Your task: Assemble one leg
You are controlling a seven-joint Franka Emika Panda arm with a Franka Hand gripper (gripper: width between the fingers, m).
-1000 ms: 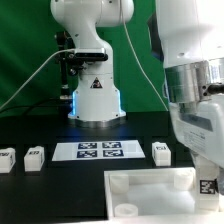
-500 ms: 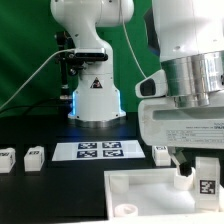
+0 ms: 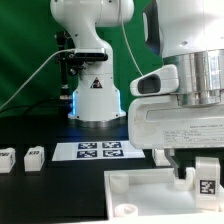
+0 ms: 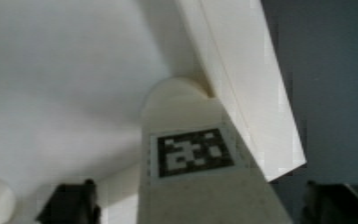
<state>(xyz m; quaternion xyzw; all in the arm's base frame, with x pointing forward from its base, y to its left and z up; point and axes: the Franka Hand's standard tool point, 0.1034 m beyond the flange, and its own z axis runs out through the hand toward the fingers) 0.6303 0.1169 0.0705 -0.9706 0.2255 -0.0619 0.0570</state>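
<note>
A leg (image 4: 201, 150), a white block with a square marker tag, stands on end on the large white plate (image 4: 69, 90) beside its raised rim. My gripper (image 4: 206, 205) is open and straddles the leg, with a dark finger (image 4: 69, 203) on each side and a gap between each finger and the leg. In the exterior view the leg (image 3: 207, 181) stands at the plate's (image 3: 140, 186) right side, under my gripper (image 3: 198, 168). The arm's big white hand is just above the leg.
Two more legs (image 3: 6, 160) (image 3: 35, 157) lie at the exterior view's left. Another leg (image 3: 158, 153) is partly hidden behind the hand. The marker board (image 3: 98, 150) lies in front of the robot's base (image 3: 95, 100).
The hand has swung toward the exterior view's left and now fills the upper right. The tagged leg has stayed at nearly the same spot on the plate.
</note>
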